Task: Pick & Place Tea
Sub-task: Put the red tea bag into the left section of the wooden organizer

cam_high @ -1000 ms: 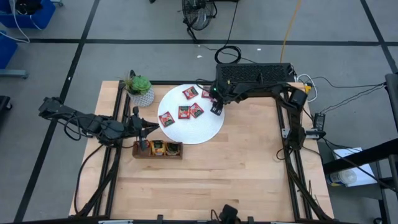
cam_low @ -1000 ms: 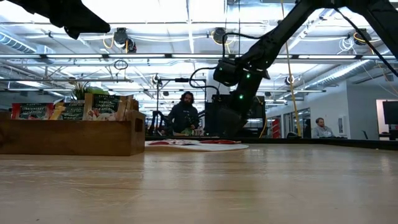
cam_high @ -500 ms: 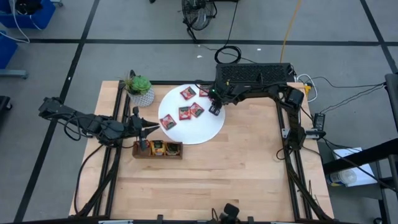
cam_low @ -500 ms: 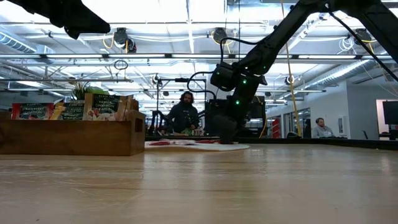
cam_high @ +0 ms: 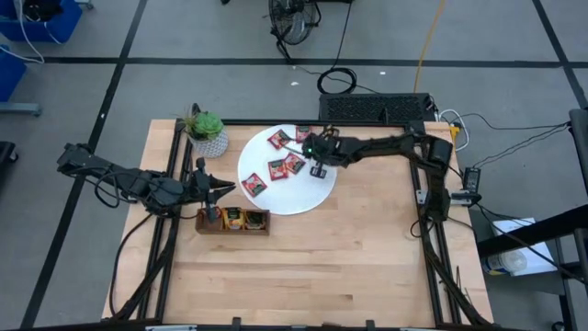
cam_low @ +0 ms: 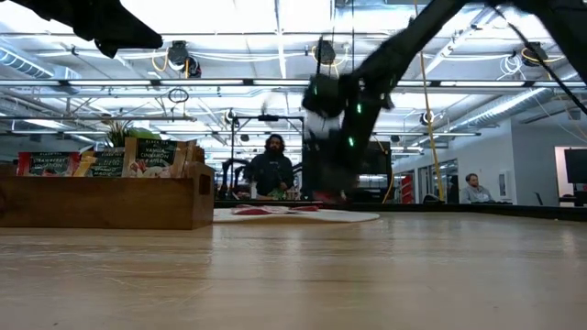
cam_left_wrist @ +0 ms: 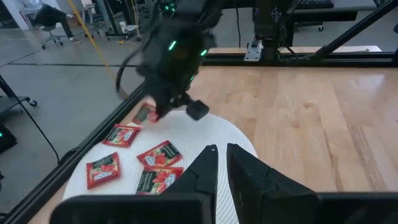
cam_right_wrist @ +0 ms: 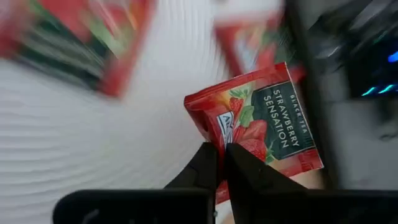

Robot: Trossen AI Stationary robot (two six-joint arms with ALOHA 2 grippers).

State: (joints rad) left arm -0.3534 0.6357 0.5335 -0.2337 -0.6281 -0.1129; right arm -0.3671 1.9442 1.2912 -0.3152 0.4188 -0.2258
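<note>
A pale butcher-block wooden table (cam_high: 349, 248) framed in black rails stands on a grey concrete floor, with an open workshop of ceiling trusses and lamps behind it. On the table lies a round white disc (cam_high: 308, 195) with a fine ribbed, woven texture. Flat square foil sachets of tea lie scattered on it, glossy red with dark green label panels; three sachets (cam_high: 275, 140) (cam_high: 276, 170) (cam_high: 254, 184) lie in a loose cluster toward the disc's left half.

The right gripper (cam_right_wrist: 221, 163) hangs over the disc's upper middle, its two dark fingers pinched together on the corner of one red sachet (cam_right_wrist: 261, 127) lettered "Strawberry Sensation", which tilts up from the white surface. In the left wrist view the same gripper (cam_left_wrist: 171, 109) shows blurred above the disc with a red sachet at its tips.

The left gripper (cam_high: 209, 188) waits near the table's left edge, fingers nearly together with nothing between them, just above a long brown wooden tray (cam_high: 233, 222) holding upright sachets. A small green potted plant (cam_high: 206, 130) in a white latticed pot stands beside the disc.
</note>
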